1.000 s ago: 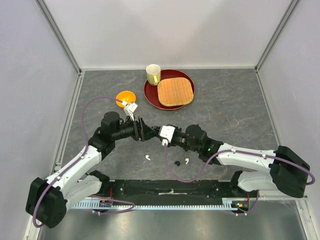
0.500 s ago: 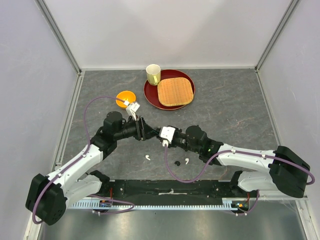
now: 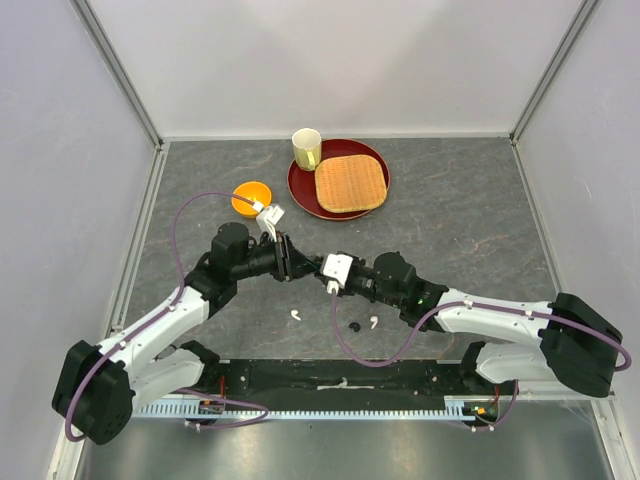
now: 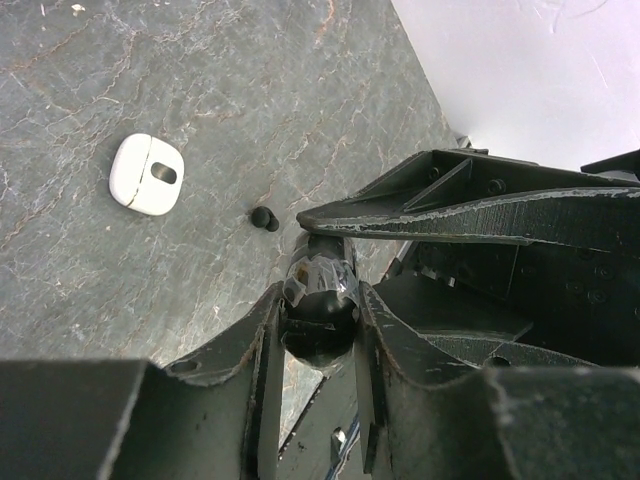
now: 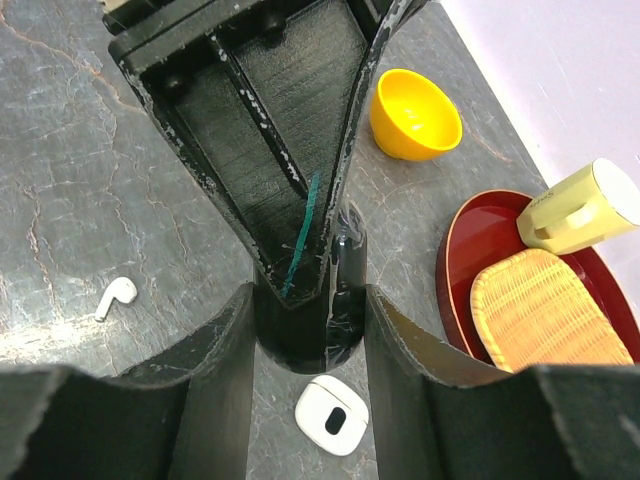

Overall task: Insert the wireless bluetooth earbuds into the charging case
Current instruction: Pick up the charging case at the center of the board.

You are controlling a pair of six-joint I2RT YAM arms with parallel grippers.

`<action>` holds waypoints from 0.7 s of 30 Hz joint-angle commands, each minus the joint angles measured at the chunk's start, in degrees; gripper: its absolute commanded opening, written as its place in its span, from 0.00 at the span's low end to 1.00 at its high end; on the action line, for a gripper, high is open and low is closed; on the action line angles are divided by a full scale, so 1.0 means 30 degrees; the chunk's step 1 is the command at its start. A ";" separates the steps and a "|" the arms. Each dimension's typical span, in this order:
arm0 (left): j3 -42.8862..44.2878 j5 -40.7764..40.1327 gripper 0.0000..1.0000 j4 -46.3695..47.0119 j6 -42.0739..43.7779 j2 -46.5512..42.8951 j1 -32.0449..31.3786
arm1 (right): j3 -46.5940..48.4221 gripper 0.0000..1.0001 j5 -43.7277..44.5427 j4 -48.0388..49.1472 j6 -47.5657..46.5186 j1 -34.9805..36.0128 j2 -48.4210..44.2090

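Change: over the last second the left arm has crept slightly toward the upper right of the overhead frame. The right arm has backed off by about as much. Nothing lying on the surface has moved.
Orange bowl: upper left of centre in the overhead view, just behind the left wrist. Nothing is touching it.
Left claw: narrow, clamped on the black case at lower centre of the left wrist view.
Left white bud: lying loose below the two claws, lower centre of the overhead view.
Black case: gripped from both sides and appears to be lifted off the surface. I cannot tell whether the lid is open.
Right claw: narrow, pinching the same black case from the opposite side, lower centre of the right wrist view.
White case: on the surface under the claws, bottom centre of the right wrist view. It is hidden in the overhead view.
Black bud: loose on the surface, right of the left white bud. The second black one is on the surface, near the centre of the left wrist view.
Right white bud: just beside the black bud, on its right.
Meaning: the left claw has just closed on the case, probably to take it over from the right claw. No bud is seated, so insertion has not started.
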 commanded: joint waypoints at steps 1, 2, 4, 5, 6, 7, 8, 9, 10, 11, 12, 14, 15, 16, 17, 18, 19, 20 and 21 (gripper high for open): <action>0.0478 -0.0047 0.09 0.1035 -0.0374 0.0084 -0.0298 | 0.0003 0.08 -0.0701 0.1277 0.0410 0.0070 -0.0500; 0.0389 -0.0309 0.04 0.1122 -0.0346 0.0026 -0.0299 | 0.0003 0.11 -0.0643 0.1248 0.0439 0.0099 -0.0558; 0.0097 -0.0603 0.02 0.1445 -0.0375 -0.0149 -0.0386 | 0.0003 0.29 -0.0178 0.1218 0.0790 0.0070 -0.0763; 0.0009 -0.0894 0.02 0.1446 -0.0317 -0.0208 -0.0387 | -0.0084 0.37 0.0087 0.1189 0.1023 0.0070 -0.0909; -0.0050 -0.1013 0.02 0.1359 -0.0055 -0.0296 -0.0416 | -0.0172 0.52 0.0322 0.1218 0.1635 0.0099 -0.1085; -0.0283 -0.1218 0.02 0.1300 0.0151 -0.0703 -0.0445 | -0.0259 0.60 0.0875 0.1276 0.1931 0.0099 -0.1405; -0.0459 -0.1771 0.02 0.1270 0.0298 -0.0910 -0.0474 | -0.0521 0.68 0.0968 0.1393 0.2137 0.0070 -0.1583; -0.0693 -0.2095 0.02 0.1241 0.0618 -0.1260 -0.0475 | -0.0669 0.86 0.0968 0.1394 0.2226 0.0070 -0.1758; -0.1072 -0.2418 0.02 0.1212 0.0824 -0.1901 -0.0475 | -0.0844 0.91 0.0504 0.1307 0.2372 0.0070 -0.2282; -0.1308 -0.2972 0.02 0.1211 0.1001 -0.2314 -0.0475 | -0.0904 0.98 0.0239 0.0958 0.2518 0.0070 -0.2549; -0.1630 -0.3296 0.02 0.1153 0.1350 -0.2666 -0.0475 | -0.0963 0.98 0.0033 0.0780 0.2723 0.0070 -0.3131; -0.1924 -0.4176 0.02 0.1094 0.1674 -0.3779 -0.0475 | -0.0963 0.98 -0.0116 0.0019 0.3979 0.0070 -0.3749; -0.2129 -0.4411 0.02 0.1065 0.2024 -0.4073 -0.0475 | -0.0963 0.98 -0.0058 -0.0157 0.4478 0.0070 -0.4216; -0.2218 -0.4761 0.02 0.1007 0.2260 -0.4772 -0.0475 | -0.0876 0.98 0.0117 -0.0652 0.5759 0.0099 -0.4424; -0.2277 -0.4910 0.02 0.1006 0.2668 -0.5011 -0.0475 | -0.0847 0.98 0.0583 -0.0889 0.6497 0.0070 -0.4658; -0.2393 -0.5056 0.02 0.1006 0.2846 -0.5332 -0.0475 | -0.0759 0.98 0.1139 -0.1094 0.7345 0.0070 -0.4951; -0.2453 -0.5290 0.02 0.1035 0.3051 -0.5539 -0.0475 | -0.0468 0.98 0.1637 -0.1821 0.9761 0.0070 -0.5012; -0.2482 -0.5350 0.02 0.1035 0.3401 -0.5918 -0.0475 | -0.0146 0.98 0.3440 -0.2554 1.0916 0.0099 -0.5070; -0.2512 -0.5380 0.02 0.1064 0.3550 -0.6095 -0.0446 | 0.0205 0.98 0.3894 -0.3315 1.1653 0.0041 -0.4984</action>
